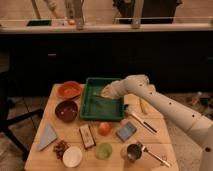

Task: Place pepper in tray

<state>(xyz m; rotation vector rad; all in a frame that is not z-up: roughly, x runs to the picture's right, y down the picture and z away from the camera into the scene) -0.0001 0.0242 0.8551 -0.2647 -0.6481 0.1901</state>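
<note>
A green tray (103, 111) sits at the middle back of the wooden table (160, 140). My gripper (105, 92) hangs over the tray's back right part, at the end of the white arm (165, 107) that reaches in from the right. A pale yellowish shape shows at its tip; I cannot tell whether it is a held item. A small orange-red round item (104, 128), possibly the pepper, lies on the table just in front of the tray.
An orange plate (69, 90) and a dark red bowl (66, 110) stand left of the tray. In front are a brown box (87, 136), blue sponge (126, 131), green cup (104, 150), white bowl (72, 156) and metal cup (132, 151). A utensil (140, 120) lies right of the tray.
</note>
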